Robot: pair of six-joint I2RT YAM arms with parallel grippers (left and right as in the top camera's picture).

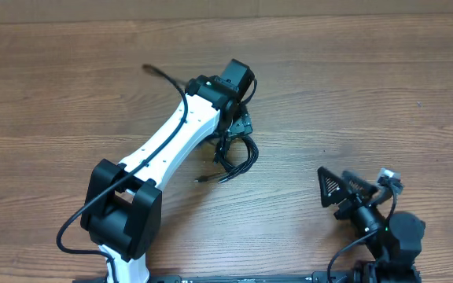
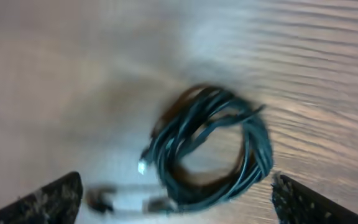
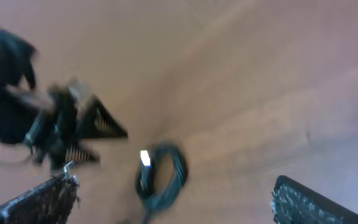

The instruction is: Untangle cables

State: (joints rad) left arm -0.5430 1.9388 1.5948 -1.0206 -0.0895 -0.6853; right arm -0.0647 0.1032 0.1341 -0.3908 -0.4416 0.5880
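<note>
No legible text, labels or numbers visible.

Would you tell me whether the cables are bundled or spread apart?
Bundled: the cables lie in one tangled coil, plug ends poking out.

The cables [image 1: 228, 156] lie coiled together as one loose black bundle near the middle of the table [image 1: 368, 94]. A pale plug end [image 2: 143, 166] sticks out at the bundle's edge.

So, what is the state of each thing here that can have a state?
cables: coiled together in one bundle, lying on the wooden table, not gripped.
left gripper: open, over the cables, holding nothing.
right gripper: open, empty, apart from the cables.
</note>
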